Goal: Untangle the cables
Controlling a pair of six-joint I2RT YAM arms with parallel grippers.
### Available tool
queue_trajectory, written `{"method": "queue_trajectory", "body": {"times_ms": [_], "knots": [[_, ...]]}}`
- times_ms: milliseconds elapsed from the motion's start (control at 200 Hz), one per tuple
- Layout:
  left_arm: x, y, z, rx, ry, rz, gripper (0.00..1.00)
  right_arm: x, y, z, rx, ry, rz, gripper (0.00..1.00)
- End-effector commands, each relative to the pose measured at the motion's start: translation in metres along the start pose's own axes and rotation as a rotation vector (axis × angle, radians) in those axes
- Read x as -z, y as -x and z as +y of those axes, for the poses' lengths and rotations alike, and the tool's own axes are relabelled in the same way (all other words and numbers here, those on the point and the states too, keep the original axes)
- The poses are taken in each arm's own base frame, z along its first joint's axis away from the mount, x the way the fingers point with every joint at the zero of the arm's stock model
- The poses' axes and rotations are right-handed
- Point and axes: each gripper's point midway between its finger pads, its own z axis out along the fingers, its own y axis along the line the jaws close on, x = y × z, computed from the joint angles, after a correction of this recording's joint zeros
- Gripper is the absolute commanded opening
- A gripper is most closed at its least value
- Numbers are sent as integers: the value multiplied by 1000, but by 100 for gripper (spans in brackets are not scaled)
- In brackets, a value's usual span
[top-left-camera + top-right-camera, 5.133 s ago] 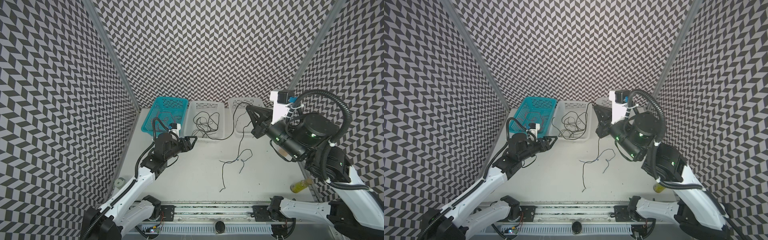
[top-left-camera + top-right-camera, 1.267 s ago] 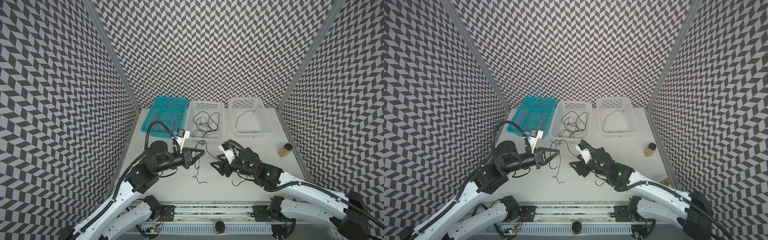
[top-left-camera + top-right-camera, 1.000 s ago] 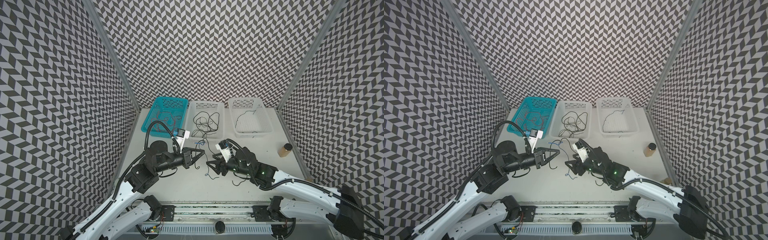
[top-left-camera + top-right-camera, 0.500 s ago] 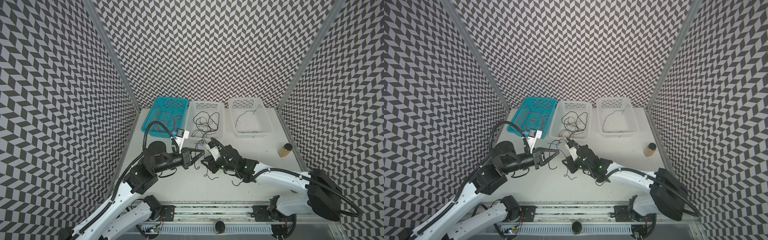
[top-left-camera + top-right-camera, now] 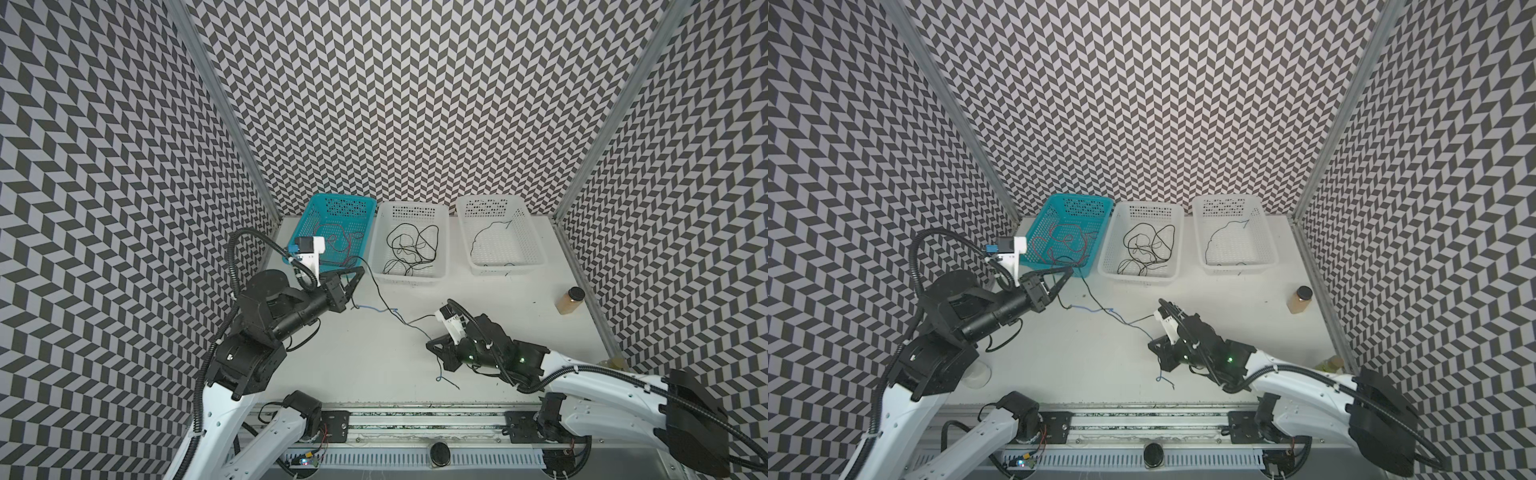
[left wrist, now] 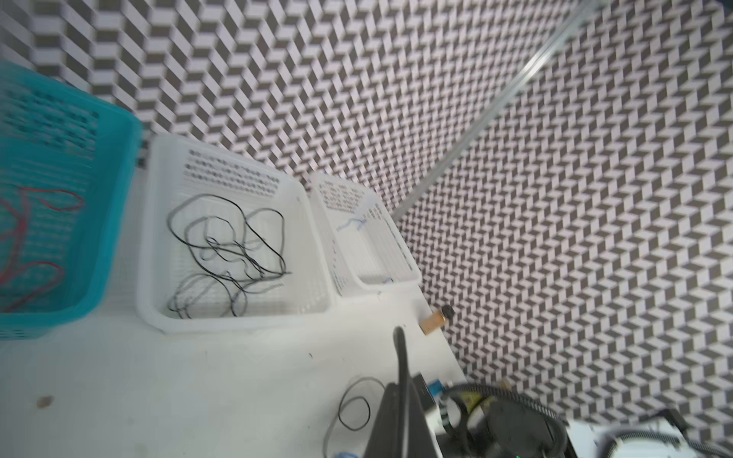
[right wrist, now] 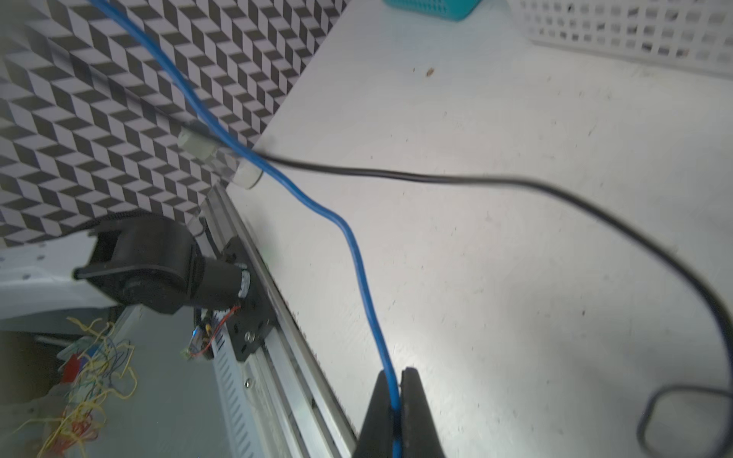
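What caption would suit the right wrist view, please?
The right gripper shut on a blue cable, a black cable crossing it.

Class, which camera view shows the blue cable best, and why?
The right wrist view: the blue cable runs large across the frame, pinched in the shut right gripper and crossing the black cable. Both top views show only a thin blue stretch. The left wrist view barely shows it.

Walls [image 5: 415, 104] black-and-white chevron; basket [image 5: 340, 205] teal; blue cable [image 7: 354, 246]; black cable [image 7: 436, 177]

Teal basket [image 6: 111, 222] blurred, edge-cropped; black cable [image 7: 396, 174] loop cropped.
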Motion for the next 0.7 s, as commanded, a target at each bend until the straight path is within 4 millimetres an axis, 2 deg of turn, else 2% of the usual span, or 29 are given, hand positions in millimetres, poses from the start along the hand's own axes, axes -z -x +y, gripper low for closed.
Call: {"method": "queue_trajectory", "body": {"times_ms": [0,45,95,110,125,180,265,361,396,471,576,611,626,691], "knots": [[4,13,24,32,97,-20,0,18,-25,0,-15,-15,51,0],[4,17,32,44,119,-34,0,27,-31,-4,-18,-34,56,0],[1,18,33,49,113,-37,0,40,-29,-2,-23,-31,37,0],[1,18,34,51,112,-37,0,41,-41,-9,-26,-43,57,0],[0,18,35,54,115,-35,0,45,-42,-9,-26,-37,51,0],[0,18,41,44,145,-40,0,59,-41,-9,-31,-26,22,0],[-1,20,50,33,184,-45,0,81,-40,-21,-44,-75,-30,0],[1,30,43,20,174,-62,0,109,-37,-52,-114,-217,-123,0],[6,38,42,-4,198,-86,0,121,-37,-66,-158,-282,-159,0],[22,61,37,-82,278,-152,0,140,-41,-83,-234,-353,-207,0],[29,82,25,-126,284,-212,0,149,-44,-100,-305,-443,-231,0],[27,84,22,-119,265,-214,0,152,-49,-112,-314,-521,-220,0],[26,85,22,-115,260,-213,0,158,-41,-109,-318,-528,-235,0],[25,87,23,-113,264,-215,0,163,-39,-117,-334,-618,-234,0]]}}
